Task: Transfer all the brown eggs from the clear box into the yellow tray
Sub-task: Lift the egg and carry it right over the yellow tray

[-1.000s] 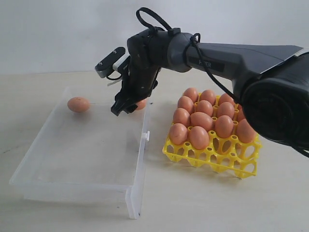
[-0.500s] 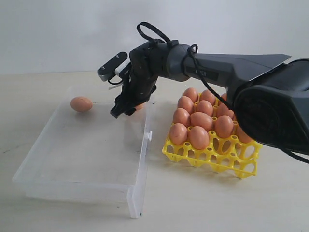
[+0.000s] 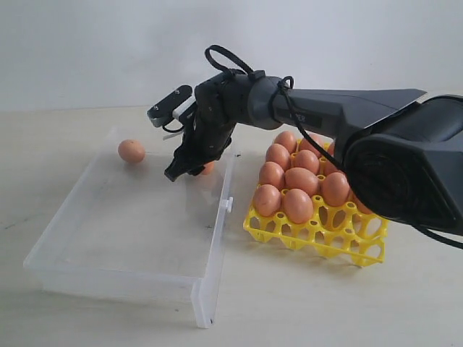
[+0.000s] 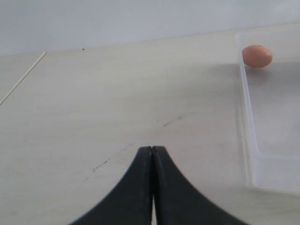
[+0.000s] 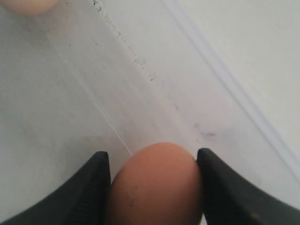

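The clear box (image 3: 205,293) lies left of the yellow tray (image 3: 318,242), whose cups hold several brown eggs (image 3: 296,204). My right gripper (image 3: 181,170) is down in the box's far right corner. Its fingers press both sides of a brown egg (image 5: 157,183), which is partly hidden behind them in the exterior view (image 3: 209,168). A second loose egg (image 3: 131,150) rests in the box's far left corner, and the left wrist view shows this egg (image 4: 257,56) too. My left gripper (image 4: 153,148) is shut and empty over bare table, beside the box wall (image 4: 248,122).
The tray's front row of cups (image 3: 340,242) holds nothing. The box's small latch tab (image 3: 228,204) sticks out toward the tray. The right arm (image 3: 347,108) reaches across above the tray. Another egg's edge (image 5: 28,3) shows in the right wrist view.
The box has slid back and toward the tray, and the loose egg rolled right with it. My right gripper has come down in the corner and closed round the other egg.
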Motion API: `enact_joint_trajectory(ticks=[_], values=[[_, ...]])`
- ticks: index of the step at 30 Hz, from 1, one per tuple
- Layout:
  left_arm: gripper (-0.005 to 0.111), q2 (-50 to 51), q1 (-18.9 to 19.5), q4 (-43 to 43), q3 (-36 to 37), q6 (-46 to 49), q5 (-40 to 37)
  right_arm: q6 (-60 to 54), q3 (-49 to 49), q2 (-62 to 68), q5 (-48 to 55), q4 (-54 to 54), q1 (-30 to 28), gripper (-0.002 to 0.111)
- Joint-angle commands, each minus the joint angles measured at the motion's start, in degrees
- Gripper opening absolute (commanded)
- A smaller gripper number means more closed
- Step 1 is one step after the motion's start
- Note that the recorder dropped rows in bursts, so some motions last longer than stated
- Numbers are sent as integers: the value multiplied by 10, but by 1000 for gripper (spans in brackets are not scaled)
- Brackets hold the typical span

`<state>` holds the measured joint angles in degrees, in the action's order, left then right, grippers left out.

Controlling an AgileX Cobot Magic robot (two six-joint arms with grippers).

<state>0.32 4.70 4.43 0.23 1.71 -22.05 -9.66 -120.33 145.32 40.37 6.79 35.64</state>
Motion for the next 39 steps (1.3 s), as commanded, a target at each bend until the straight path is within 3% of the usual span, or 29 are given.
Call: enact_joint_trajectory(ticks=[1, 10, 15, 19, 31, 39], values=[[0, -3, -3, -1, -2, -3, 4, -3, 0, -13, 29, -23, -3, 0], [0, -3, -3, -1, -2, -3, 4, -12, 0, -102, 5, -82, 10, 0], [0, -3, -3, -1, -2, -3, 4, -35, 42, -161, -76, -91, 22, 0], [0, -3, -3, -1, -2, -3, 4, -54, 161, -232, -200, -111, 30, 0], [0, -3, -3, -1, -2, -3, 4, -57, 658, -507, -588, -153, 27, 0], [0, -3, -3, -1, -2, -4, 4, -60, 875, -596, -746, -183, -51, 0]])
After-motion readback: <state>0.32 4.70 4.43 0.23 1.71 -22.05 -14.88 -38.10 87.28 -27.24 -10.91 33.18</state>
